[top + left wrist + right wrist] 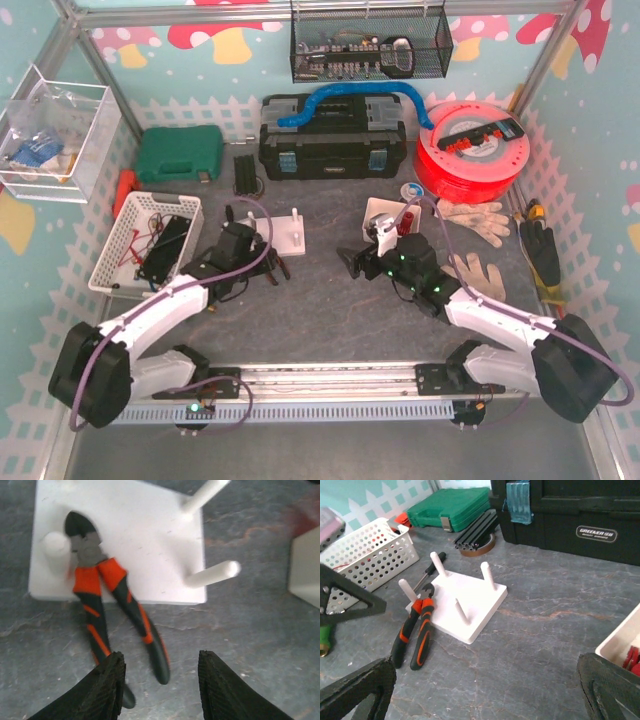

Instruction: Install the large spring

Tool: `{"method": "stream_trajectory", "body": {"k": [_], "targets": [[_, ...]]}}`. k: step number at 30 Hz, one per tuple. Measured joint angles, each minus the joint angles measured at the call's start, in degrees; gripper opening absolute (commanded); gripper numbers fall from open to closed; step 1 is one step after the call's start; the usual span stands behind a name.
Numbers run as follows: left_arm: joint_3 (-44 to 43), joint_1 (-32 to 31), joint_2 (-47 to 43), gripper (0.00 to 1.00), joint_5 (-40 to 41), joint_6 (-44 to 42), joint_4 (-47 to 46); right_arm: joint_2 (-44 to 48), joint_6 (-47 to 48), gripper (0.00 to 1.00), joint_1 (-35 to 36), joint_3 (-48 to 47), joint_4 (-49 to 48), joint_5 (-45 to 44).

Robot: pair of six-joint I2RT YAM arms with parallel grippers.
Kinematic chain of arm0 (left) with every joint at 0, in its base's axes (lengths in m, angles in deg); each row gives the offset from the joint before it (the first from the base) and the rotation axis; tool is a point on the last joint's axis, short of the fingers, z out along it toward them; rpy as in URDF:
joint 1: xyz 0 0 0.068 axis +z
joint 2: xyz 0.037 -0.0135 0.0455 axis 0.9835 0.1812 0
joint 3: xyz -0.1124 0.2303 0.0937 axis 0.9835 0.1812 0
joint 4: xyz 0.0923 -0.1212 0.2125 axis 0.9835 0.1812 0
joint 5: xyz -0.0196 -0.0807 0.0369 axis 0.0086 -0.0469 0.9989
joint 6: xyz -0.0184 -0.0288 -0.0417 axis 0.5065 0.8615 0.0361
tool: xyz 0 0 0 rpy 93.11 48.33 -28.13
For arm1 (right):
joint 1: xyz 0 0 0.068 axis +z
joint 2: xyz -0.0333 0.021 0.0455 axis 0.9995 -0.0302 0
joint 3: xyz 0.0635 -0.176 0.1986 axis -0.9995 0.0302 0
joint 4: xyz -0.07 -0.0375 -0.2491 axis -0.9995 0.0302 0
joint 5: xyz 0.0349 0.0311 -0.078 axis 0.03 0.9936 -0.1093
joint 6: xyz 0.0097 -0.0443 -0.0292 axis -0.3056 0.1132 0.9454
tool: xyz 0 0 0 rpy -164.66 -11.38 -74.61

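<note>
A white peg board (286,231) with several upright pegs lies on the table; it also shows in the left wrist view (145,545) and the right wrist view (472,605). Orange-and-black pliers (102,600) lie with their nose on the board's edge. My left gripper (160,682) is open and empty, just short of the plier handles. My right gripper (485,692) is open wide and empty, right of the board. A small white box (384,214) holds red parts (633,657); I cannot tell whether they are springs. No large spring shows clearly.
A white perforated basket (145,240) stands at the left, with a green case (178,153) behind it. A black toolbox (330,140), black extrusions (246,172) and a red reel (470,150) stand at the back. Work gloves (475,220) lie at the right.
</note>
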Motion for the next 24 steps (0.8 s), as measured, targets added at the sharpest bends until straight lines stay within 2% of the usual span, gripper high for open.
{"method": "stream_trajectory", "body": {"k": [7,24], "targets": [[0.8,-1.3,6.5,0.37,5.9,1.8,0.1,1.4,0.1,0.98,0.1,0.7,-0.1,-3.4],[0.7,-1.4,17.0,0.32,10.0,1.4,-3.9,1.4,0.3,0.98,0.1,0.7,-0.1,-5.9]]}}
